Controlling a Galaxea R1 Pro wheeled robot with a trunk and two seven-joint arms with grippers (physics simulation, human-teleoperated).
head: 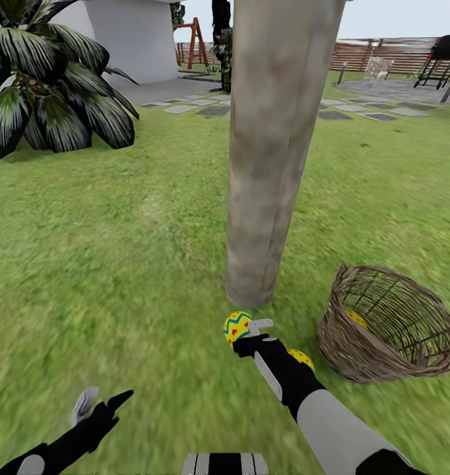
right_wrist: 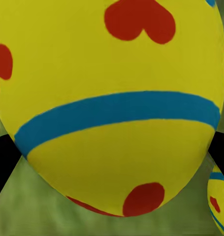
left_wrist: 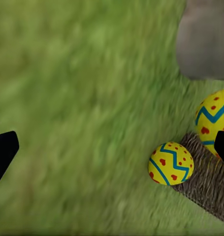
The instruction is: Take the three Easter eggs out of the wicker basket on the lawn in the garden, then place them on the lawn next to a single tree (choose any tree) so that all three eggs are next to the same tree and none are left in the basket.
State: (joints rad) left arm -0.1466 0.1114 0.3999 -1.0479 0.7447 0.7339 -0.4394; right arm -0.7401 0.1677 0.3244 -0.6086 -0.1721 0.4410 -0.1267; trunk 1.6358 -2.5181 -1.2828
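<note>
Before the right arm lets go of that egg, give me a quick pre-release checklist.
1. Right pincer shut on the held egg: ok.
2. Held egg close to the tree trunk base: ok.
3. Held egg low enough over the lawn to drop safely: cannot tell.
4. Second egg already on the grass by the same trunk: ok.
5. Wicker basket emptied: not ok, the third egg shows inside the tipped basket.
6. Left pincer open and free for that egg: ok.

Grey paving (head: pixel 357 111), slatted fence (head: pixel 396 56), perhaps white wall (head: pixel 136 39)
</note>
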